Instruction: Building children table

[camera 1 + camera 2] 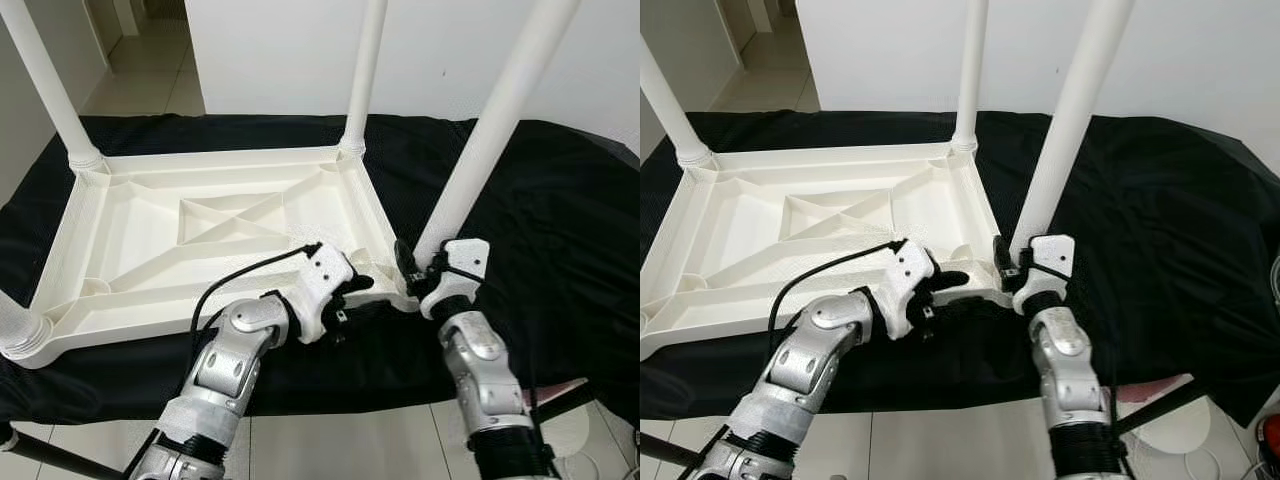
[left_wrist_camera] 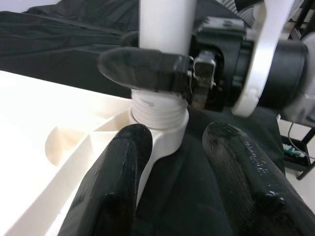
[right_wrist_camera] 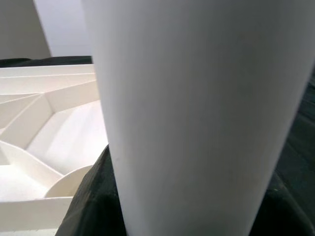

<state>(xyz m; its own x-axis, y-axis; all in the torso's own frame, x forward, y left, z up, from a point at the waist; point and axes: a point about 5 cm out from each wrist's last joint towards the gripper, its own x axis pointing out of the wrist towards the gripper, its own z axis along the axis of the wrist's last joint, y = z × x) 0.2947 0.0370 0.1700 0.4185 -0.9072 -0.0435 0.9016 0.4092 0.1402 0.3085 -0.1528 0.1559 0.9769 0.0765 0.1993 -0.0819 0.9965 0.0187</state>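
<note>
Gripping the table leg (image 1: 480, 160), right hand (image 1: 425, 272) hides its base; left hand (image 2: 182, 162) open

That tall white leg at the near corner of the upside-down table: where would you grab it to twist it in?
Low on the leg, just above its threaded base, coming level from the near side. The shaft is round and smooth, so two fingers can pinch across it, and a low grip probably keeps it from wobbling in the socket. The right claw grips there now; the left claw is open near the tabletop corner.
</note>
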